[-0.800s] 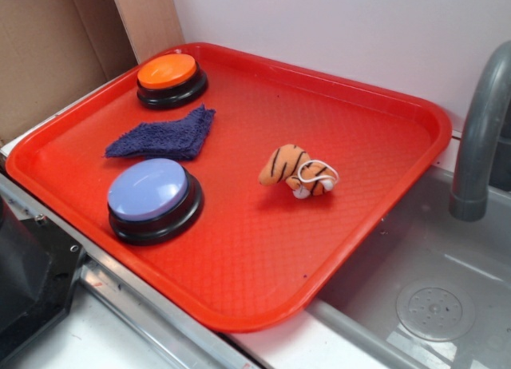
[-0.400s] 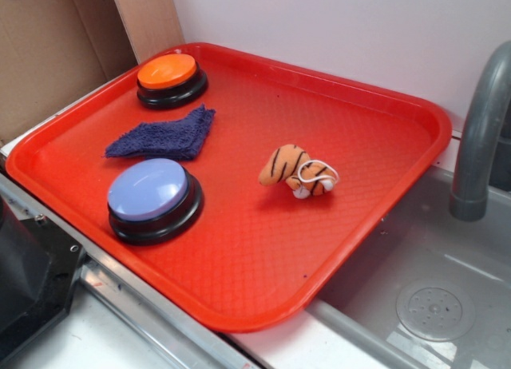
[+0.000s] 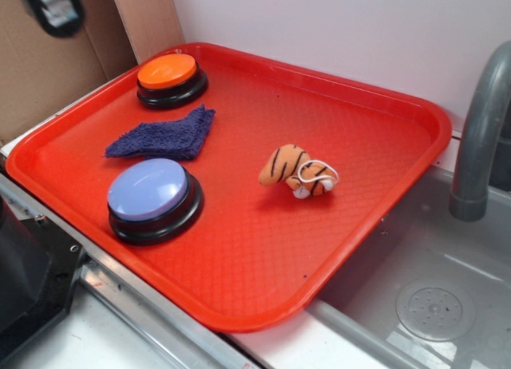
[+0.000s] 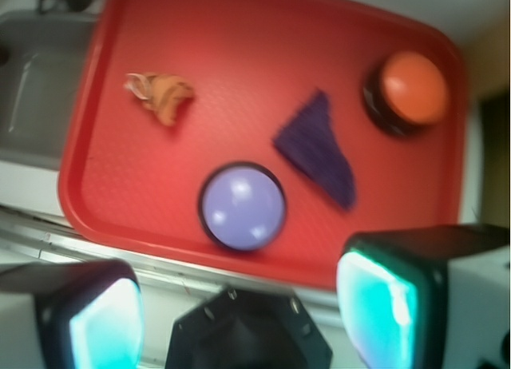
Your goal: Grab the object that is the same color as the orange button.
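Gripper (image 4: 239, 313): in the wrist view we see its two pads at the bottom edge, one at lower left (image 4: 104, 325) and one at lower right (image 4: 383, 305), set wide apart with nothing between them. In the exterior view we catch only a blurred bit of it at the upper left corner.
Tray (image 3: 383, 201): red, filling most of the exterior view; we see the cloth, both buttons and the tiger lying on it.
Cloth (image 3: 164, 136): dark purple, left of centre, between the two buttons and touching neither.
Blue button (image 3: 152, 195): lavender dome on a black base, lower left, near the tray's front rim.
Orange button (image 3: 169, 77): glossy orange dome on a black base, upper left, at the tray's far corner.
Tiger (image 3: 299, 171): small orange plush with black stripes and a white loop, lying near the middle of the tray, well apart from the buttons and the cloth. In the wrist view we find it at the upper left (image 4: 162, 96), far from the pads.
Sink (image 3: 431, 305): grey, at the lower right beside the tray.
Tap (image 3: 479, 137): grey, at the right edge.
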`<state>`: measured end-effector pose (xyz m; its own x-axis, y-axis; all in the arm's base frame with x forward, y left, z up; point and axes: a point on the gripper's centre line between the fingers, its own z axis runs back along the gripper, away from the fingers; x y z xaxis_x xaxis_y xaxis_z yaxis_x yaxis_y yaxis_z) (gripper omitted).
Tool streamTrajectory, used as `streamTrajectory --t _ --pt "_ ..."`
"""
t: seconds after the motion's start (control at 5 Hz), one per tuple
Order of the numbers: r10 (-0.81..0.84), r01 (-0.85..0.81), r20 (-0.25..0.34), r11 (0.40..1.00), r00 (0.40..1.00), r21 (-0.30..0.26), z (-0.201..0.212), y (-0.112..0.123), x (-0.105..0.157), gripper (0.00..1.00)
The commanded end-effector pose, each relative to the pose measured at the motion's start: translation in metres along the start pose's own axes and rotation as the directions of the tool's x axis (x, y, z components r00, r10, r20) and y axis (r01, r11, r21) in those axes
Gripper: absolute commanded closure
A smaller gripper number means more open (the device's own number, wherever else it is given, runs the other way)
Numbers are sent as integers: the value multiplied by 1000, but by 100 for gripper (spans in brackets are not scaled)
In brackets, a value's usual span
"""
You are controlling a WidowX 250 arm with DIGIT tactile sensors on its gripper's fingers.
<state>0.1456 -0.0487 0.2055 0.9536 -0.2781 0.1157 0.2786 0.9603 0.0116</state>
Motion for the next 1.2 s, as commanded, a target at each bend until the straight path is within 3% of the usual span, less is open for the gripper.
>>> streamTrajectory --t 0.0,0.2,0.4,0.6,0.8,1.0 --pt "-306 305 64 952 950 19 -34 -28 49 0" --pt "-479 482 104 876 871 -4 -77 -42 77 0" --pt "-525 523 93 851 846 44 -109 -40 93 0" --pt "-600 599 87 800 795 46 -149 -41 109 0" --pt "-617 618 84 786 782 18 -178 -41 118 0" --pt "-633 633 31 774 773 29 -185 -40 116 27"
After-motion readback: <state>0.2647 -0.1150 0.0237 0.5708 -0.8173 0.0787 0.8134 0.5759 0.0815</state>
